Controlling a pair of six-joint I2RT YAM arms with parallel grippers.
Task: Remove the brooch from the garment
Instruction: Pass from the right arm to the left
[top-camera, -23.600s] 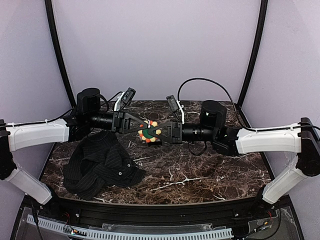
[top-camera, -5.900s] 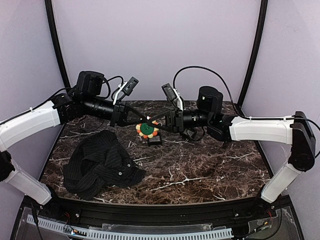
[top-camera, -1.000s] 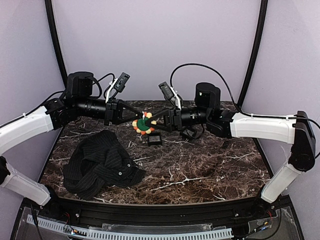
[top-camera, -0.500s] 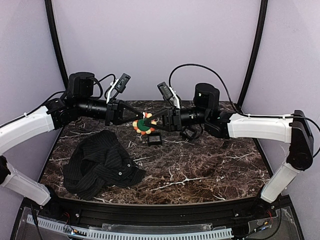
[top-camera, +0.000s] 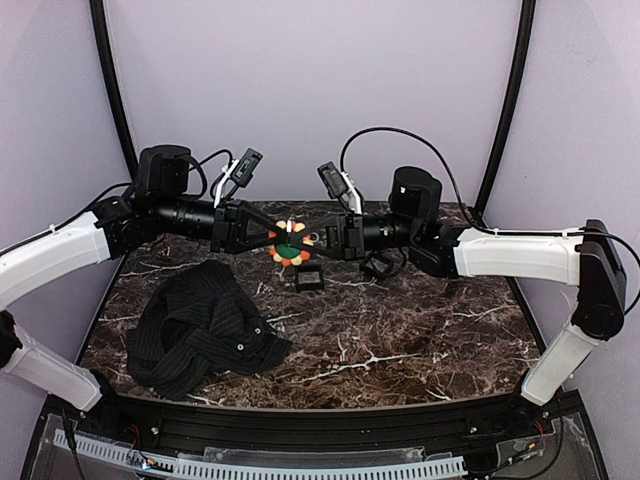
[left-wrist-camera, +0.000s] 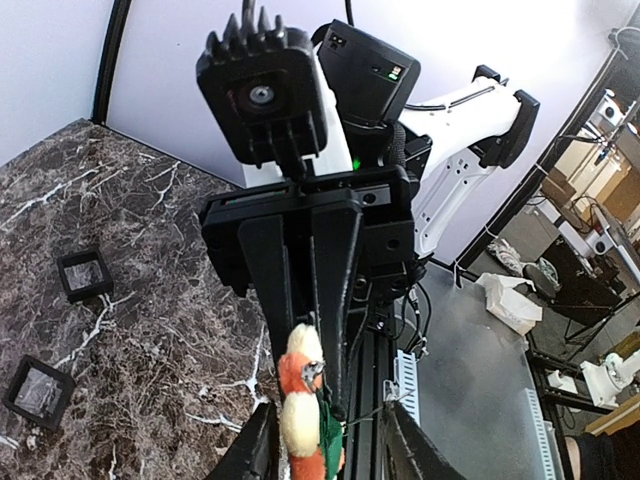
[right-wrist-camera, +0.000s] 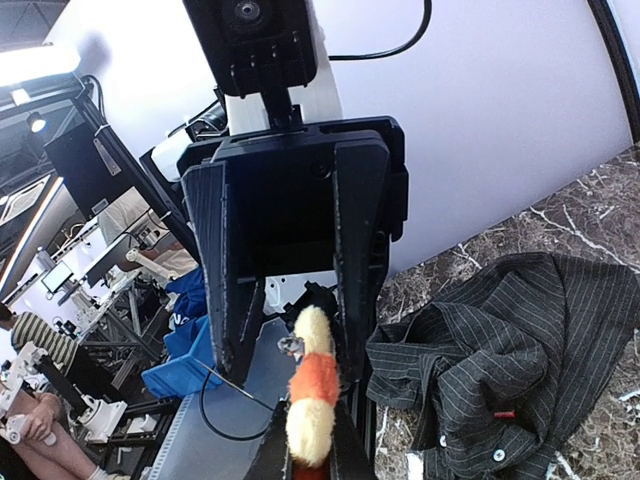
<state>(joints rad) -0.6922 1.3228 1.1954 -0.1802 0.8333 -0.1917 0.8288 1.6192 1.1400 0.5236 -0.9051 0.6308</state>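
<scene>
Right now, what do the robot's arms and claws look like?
The left arm and right arm have white shells with black round joints. The left gripper and right gripper are black, each with two flat tapering fingers. A black cable loops over the right arm.

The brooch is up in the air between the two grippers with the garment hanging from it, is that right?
Not quite. The brooch is up in the air between the left gripper and right gripper, but the garment lies crumpled on the table, apart from it; the top external view shows this.
</scene>
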